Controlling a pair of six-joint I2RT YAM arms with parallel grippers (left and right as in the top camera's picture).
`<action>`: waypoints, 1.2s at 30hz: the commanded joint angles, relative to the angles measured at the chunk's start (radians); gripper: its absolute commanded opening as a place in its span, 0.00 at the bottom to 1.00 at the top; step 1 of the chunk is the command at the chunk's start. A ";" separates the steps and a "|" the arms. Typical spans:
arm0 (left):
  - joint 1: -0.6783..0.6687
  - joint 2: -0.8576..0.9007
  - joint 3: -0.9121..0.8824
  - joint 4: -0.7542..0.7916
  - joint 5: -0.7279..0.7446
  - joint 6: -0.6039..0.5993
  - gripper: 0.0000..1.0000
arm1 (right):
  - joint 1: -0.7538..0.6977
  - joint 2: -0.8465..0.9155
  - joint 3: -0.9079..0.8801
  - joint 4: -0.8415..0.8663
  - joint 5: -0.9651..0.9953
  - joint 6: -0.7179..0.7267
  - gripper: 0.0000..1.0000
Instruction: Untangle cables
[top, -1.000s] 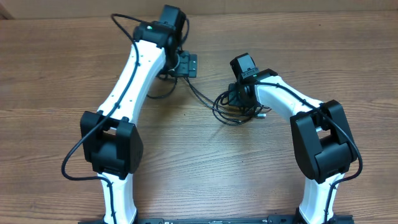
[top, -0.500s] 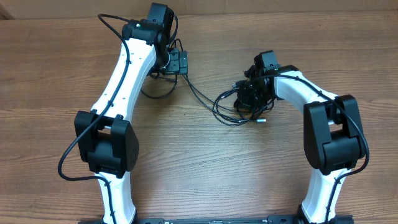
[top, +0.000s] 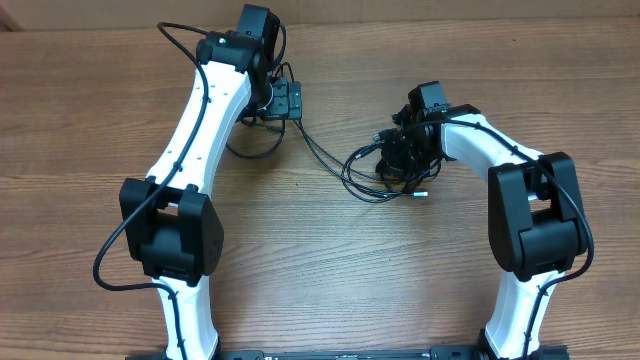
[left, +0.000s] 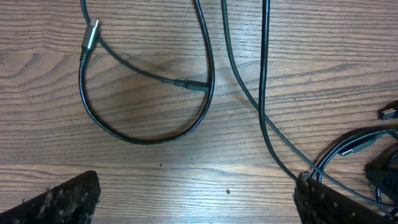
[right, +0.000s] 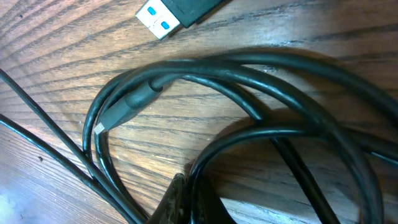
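1. Cables (top: 372, 175): thin blk cords bunched in a tangle on the bench (top: 320, 260), right of centre, directly at the right hand (top: 402, 160).
2. Two strands leave the tangle up-left, side by side, and run to the left hand (top: 290, 100). One more slack curve of cord lies under the left arm.
3. Left wrist view: a loop (left: 149, 137) of cord lies flat on the wood as a near-closed oval. Its silver plug (left: 91, 36) sits at the upper-left end. A strand cuts across inside the oval and meets the right side at a short dark sleeve.
4. Same view: two long strands drop from the top edge, cross once, then head lower right into a bundle by the right-side finger. More looped cord and a small plug show at the far right edge.
5. Right wrist view, close up: several strands coil over one another. A slim plug w/ grey boot (right: 124, 111) lies along the left bend of the coil. A USB plug (right: 163, 15) w/ blue tongue lies flat near the top edge, apart from the coil. Two thin strands cross the lower-left corner.
6. Left hand (left: 196, 202): released, fingers (left: 62, 202) spread wide, cords lying on the wood between them. It grips nothing.
7. Right hand (right: 180, 199): clenched, tip down in the tangle, a strand curving right beside it. Can't tell whether a cord is pinched.
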 joint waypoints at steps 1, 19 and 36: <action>-0.002 0.000 0.005 0.002 -0.012 -0.010 0.99 | 0.006 0.050 -0.038 -0.013 0.068 -0.005 0.04; -0.002 0.000 0.005 0.002 -0.012 -0.010 1.00 | 0.006 0.050 -0.038 -0.012 0.062 -0.005 0.04; -0.002 0.000 0.005 0.002 -0.012 -0.010 1.00 | 0.005 0.050 -0.038 -0.011 -0.012 -0.009 0.04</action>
